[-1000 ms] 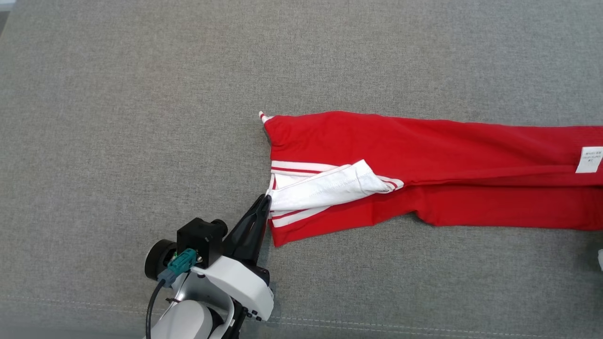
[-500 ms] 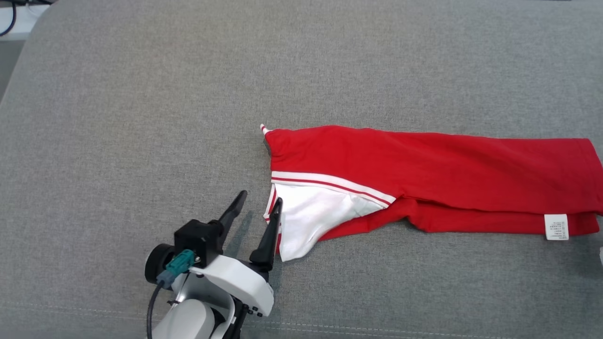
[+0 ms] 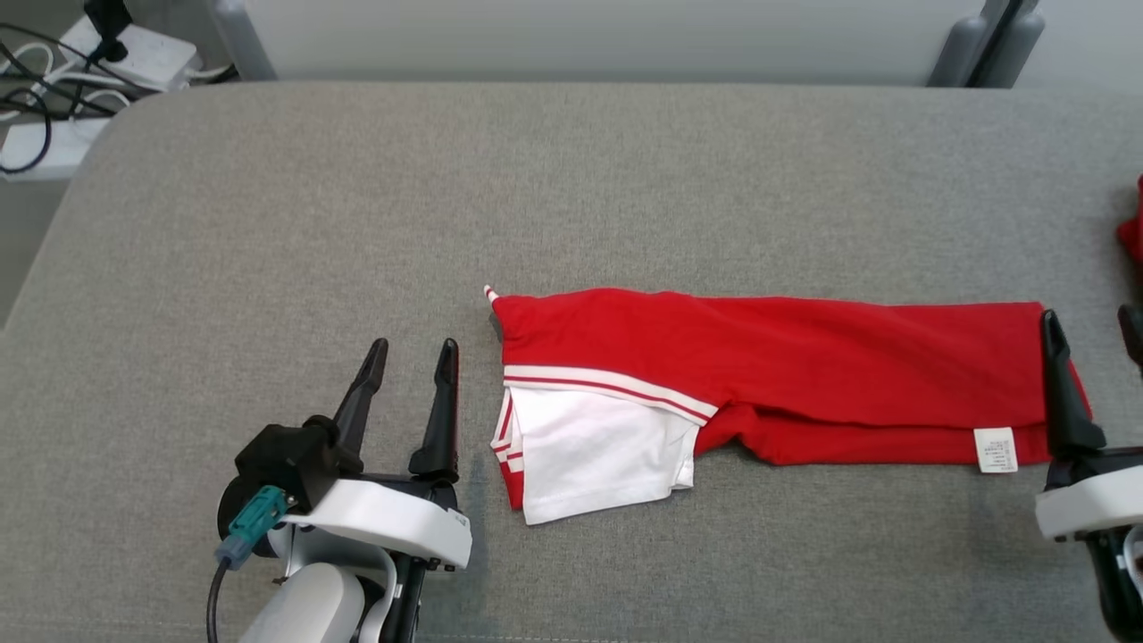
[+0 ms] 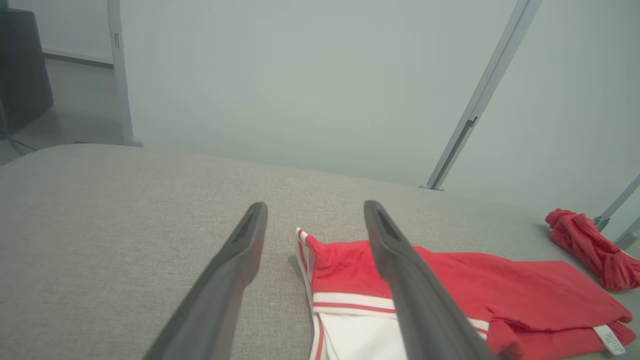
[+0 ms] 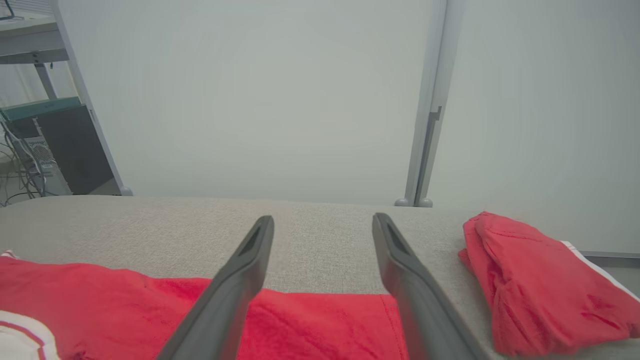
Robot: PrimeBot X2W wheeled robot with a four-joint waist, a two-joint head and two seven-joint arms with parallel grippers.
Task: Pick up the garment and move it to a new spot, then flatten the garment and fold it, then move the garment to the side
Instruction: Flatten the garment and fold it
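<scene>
- The broad grey woven-cloth surface (image 3: 268, 223) is lying flat and nubby under everything; the head camera is now taking in more of it, through its own move
- The long red knit garment (image 3: 786, 357), trimmed in red-and-white stripes, is lying as a narrow, lightly creased band across the surface's middle and right
- A crumpled red cloth bundle (image 5: 530, 285) is sitting apart at the far right
- The left gripper (image 3: 414, 348), clamped on the hem a second ago, is standing fingers apart and empty just left of the garment; the right gripper (image 3: 1091, 317) is standing spread at its right end
- The white flap (image 3: 598, 455), curled up before, is lying smooth, so a fold looks just released
- The small white rectangular care label (image 3: 995, 449) is showing near the right end
</scene>
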